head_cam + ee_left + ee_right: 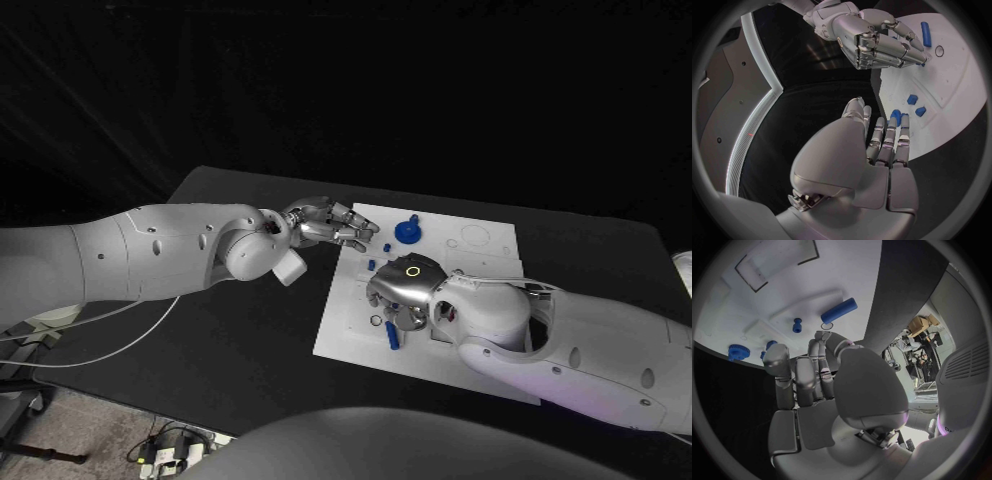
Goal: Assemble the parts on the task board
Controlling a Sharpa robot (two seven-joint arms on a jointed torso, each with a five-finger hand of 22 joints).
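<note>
Parts (408, 232) on task board (346, 330): five blue.

Black bench (231, 330) carries the setup, dark matte top. Black curtain (346, 80) hangs behind it across the back. Off the bench's near left corner, on the floor: cables (180, 440) in a loose tangle. White cable (101, 345) loops down past the bench's left edge.
</note>
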